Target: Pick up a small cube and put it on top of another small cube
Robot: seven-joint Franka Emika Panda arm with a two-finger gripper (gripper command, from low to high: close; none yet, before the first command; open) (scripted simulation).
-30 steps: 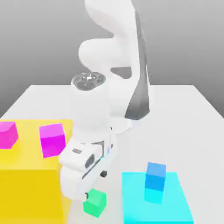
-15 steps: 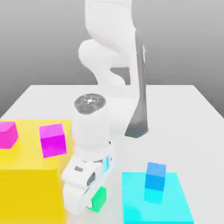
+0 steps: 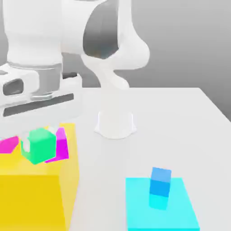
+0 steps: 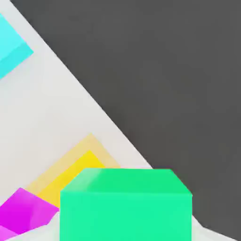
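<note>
Green cube point(image 3: 39, 146) lifted in the claw point(image 3: 39, 143); the carrying step is in hand.
The claw is closed on the green cube, a finger on either side, and holds it up at the yellow block point(image 3: 30, 198), in front of a magenta cube point(image 3: 61, 145) in the exterior view. The stacking is not done. Which cube is meant as the base cannot be told: magenta cubes sit on the yellow block, and a blue cube point(image 3: 160, 182) rests on the cyan slab point(image 3: 160, 216). The next move probably calls for centring the green cube over the chosen one, keeping it level, then lowering gently before release, without knocking a neighbour.
</note>
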